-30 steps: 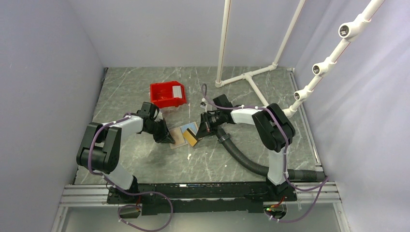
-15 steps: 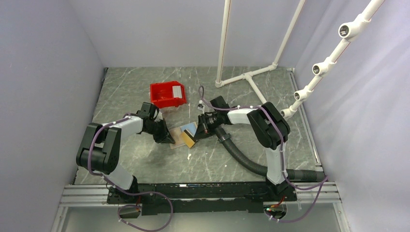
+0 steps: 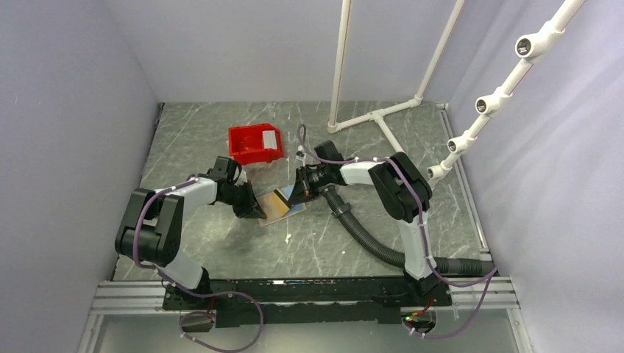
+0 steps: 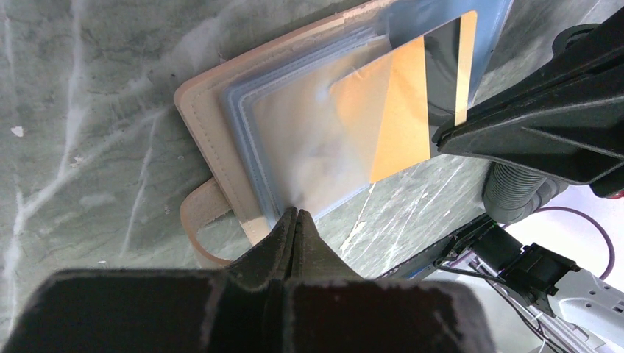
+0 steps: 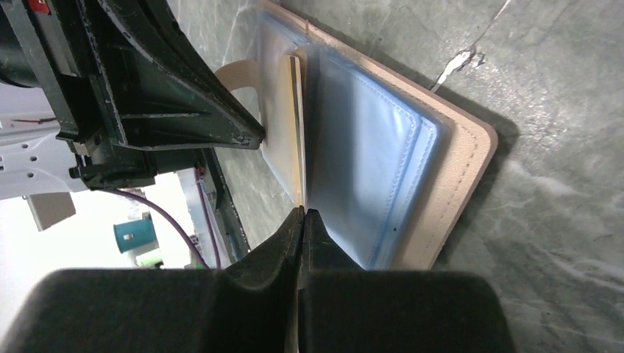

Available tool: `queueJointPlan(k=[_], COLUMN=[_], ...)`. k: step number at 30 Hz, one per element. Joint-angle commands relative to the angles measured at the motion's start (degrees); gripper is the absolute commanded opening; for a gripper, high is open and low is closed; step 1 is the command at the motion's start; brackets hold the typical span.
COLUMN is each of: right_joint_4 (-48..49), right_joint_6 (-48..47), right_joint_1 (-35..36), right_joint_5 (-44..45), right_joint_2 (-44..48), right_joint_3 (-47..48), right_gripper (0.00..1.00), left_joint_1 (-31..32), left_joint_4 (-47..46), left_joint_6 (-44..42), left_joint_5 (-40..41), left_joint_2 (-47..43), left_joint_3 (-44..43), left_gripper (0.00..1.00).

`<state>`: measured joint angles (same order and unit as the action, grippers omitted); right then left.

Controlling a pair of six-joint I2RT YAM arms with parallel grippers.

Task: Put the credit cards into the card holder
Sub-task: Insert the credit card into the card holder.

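Note:
The tan card holder (image 3: pixel 271 214) lies open mid-table, its clear plastic sleeves fanned out. In the left wrist view the holder (image 4: pixel 213 140) shows a gold-brown card (image 4: pixel 401 110) partly slid into a sleeve. My left gripper (image 4: pixel 296 215) is shut on the near edge of a clear sleeve. My right gripper (image 5: pixel 303 213) is shut on the gold-brown card (image 5: pixel 296 125), seen edge-on between the sleeves beside a bluish sleeve (image 5: pixel 368 169). From above, the left gripper (image 3: pixel 254 209) and right gripper (image 3: pixel 296 193) face each other across the holder. The pale blue-grey card is not clearly in view.
A red bin (image 3: pixel 254 143) stands behind the holder with a flat grey piece (image 3: pixel 271 137) at its right side. A black corrugated hose (image 3: pixel 368 239) runs from the right gripper to the near right. A white pipe frame (image 3: pixel 375 118) stands at the back.
My right gripper has moved left with the gold-brown card, sliding it further over and into the holder's sleeves. The left gripper has stayed in place on the sleeve.

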<state>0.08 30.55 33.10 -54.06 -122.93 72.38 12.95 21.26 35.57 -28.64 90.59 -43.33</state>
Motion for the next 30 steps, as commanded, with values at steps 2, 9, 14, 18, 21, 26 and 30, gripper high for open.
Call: queueJointPlan(k=[2, 9, 14, 18, 21, 26, 30], right_joint_4=[4.9, 8.2, 11.1, 13.8, 10.2, -6.0, -10.0], right_joint_6=[1.3, 4.7, 7.0, 9.6, 7.3, -6.3, -10.1], right_joint_1=[0.3, 1.2, 2.1, 3.6, 4.2, 4.3, 4.3], right_joint_5=[2.5, 4.0, 5.8, 7.6, 9.6, 16.6, 18.9], right_joint_2=[-0.4, -0.2, 0.4, 1.8, 3.2, 4.7, 5.8], right_joint_3=[1.1, -0.4, -2.1, -4.9, -4.7, 1.5, 2.5], right_gripper=[0.0, 0.0, 0.0, 0.0, 0.0, 0.18, 0.28], left_joint_1=[0.1, 0.1, 0.0, 0.1, 0.1, -0.2, -0.9], left_joint_4=[1.0, 0.2, 0.1, 0.0, 0.5, 5.3, 8.2], left_joint_6=[-1.3, -1.1, -1.1, -0.8, -0.4, -0.6, -1.2], left_joint_5=[3.4, 3.0, 3.0, 2.9, 2.7, 4.5, 6.3], left_joint_2=[-0.3, 0.0, -0.4, -0.9, -3.0, -8.9, -11.8], left_joint_3=[2.0, 2.3, 2.5, 2.5, 1.8, -1.4, -3.3], left_gripper=[0.0, 0.0, 0.0, 0.0, 0.0, 0.18, 0.27])
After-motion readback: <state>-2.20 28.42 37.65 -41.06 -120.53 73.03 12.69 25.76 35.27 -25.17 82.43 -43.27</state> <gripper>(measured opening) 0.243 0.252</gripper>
